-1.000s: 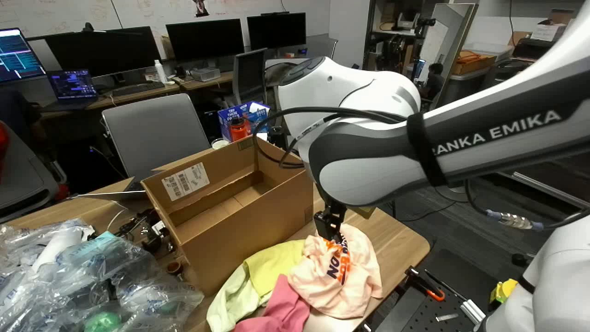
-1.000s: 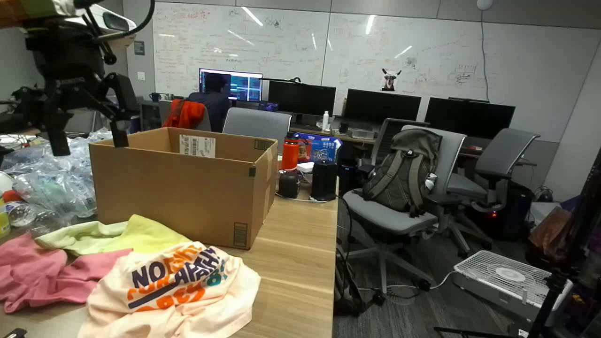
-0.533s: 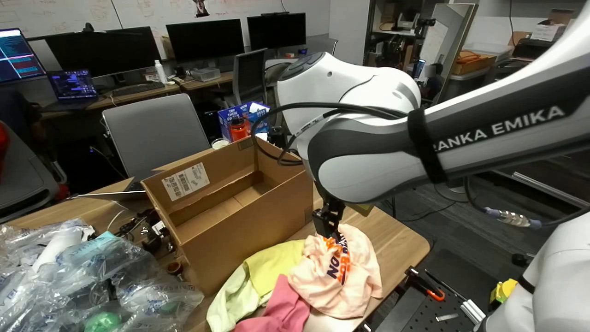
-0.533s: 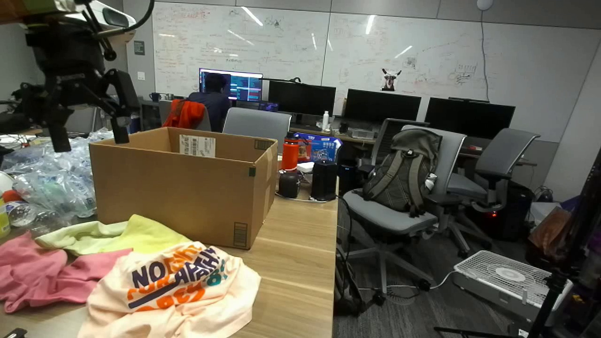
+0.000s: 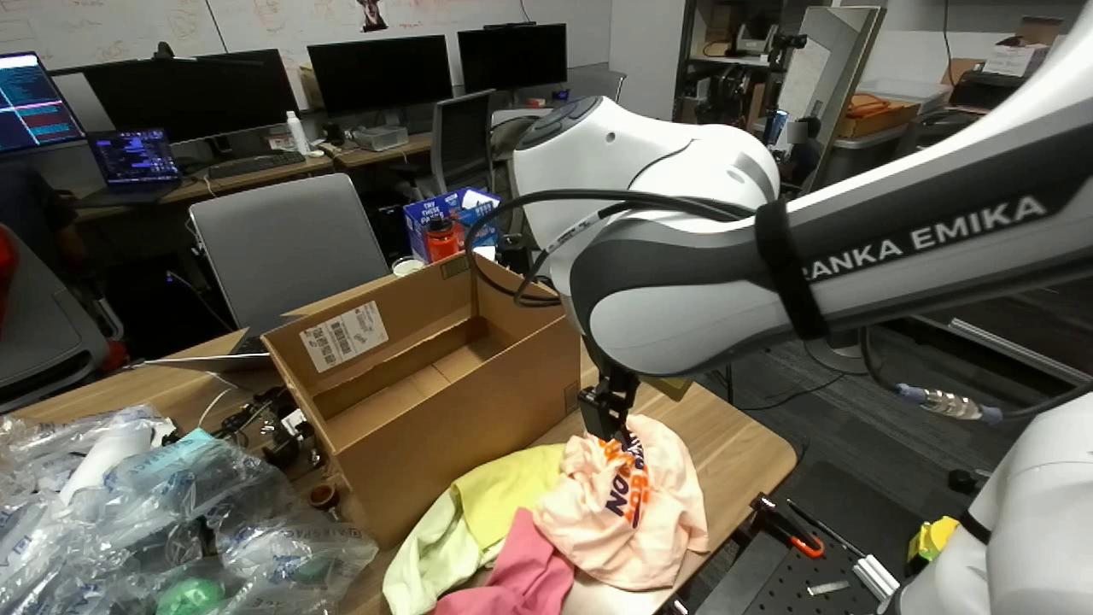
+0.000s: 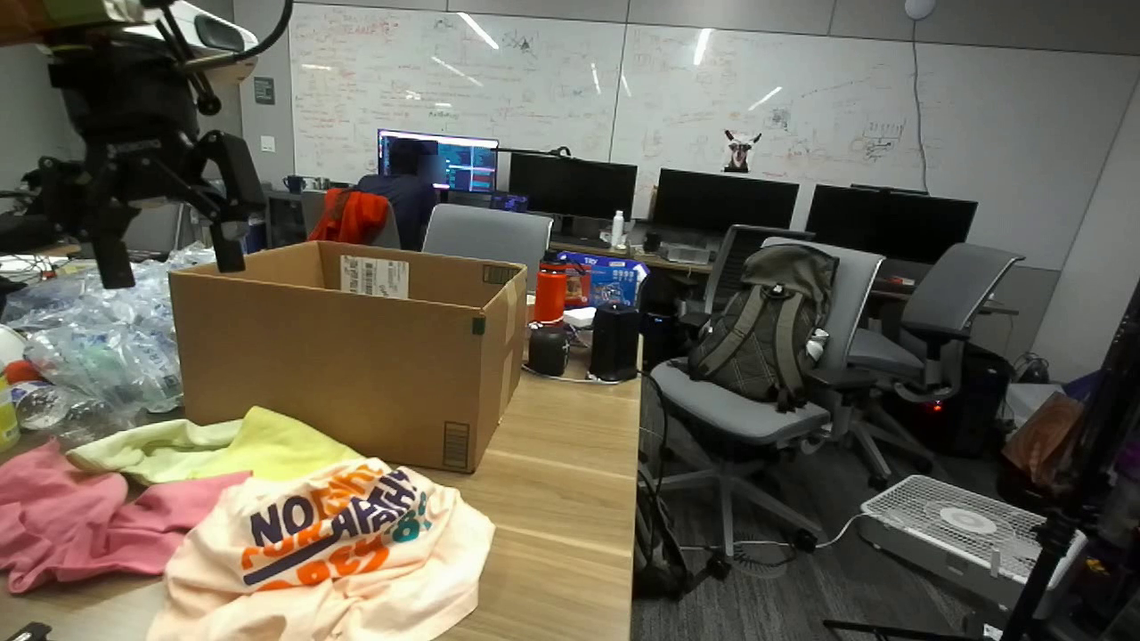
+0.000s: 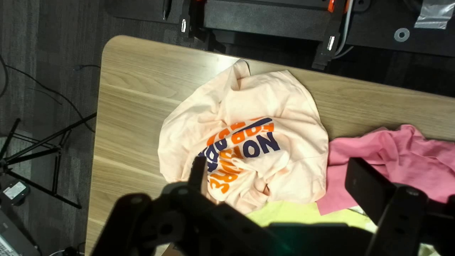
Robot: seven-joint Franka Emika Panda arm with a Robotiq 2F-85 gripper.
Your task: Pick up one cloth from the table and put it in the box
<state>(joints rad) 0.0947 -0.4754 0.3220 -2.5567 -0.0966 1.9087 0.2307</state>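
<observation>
Your table [image 7: 131, 117] carries the open-topped box [image 6: 329, 356], set back from the robot-side edge. The peach cloth [image 7: 245, 131] lies by that edge, near the rounded corner, touching the pink cloth [image 7: 401, 156] and the yellow cloth [image 7: 295, 213]. Above, your gripper [image 6: 173, 269] holds its 2 fingers spread.

Indoor light, fairly even, rather dim. In exterior view: white glare streaks across whiteboard [image 6: 561, 98], top middle; writing [image 6: 361, 28] mostly too faint to read; right edge very dark. In exterior view: white arm [image 5: 700, 329] bright, right; plastic bags [image 5: 154, 508] full of glints, lower left; deep shadow, left middle. In wrist view: pale glare on table [image 7: 131, 117], upper middle; gripper [image 7: 278, 174] near-black, blurred, bottom; floor [image 7: 46, 85] dim, left.
</observation>
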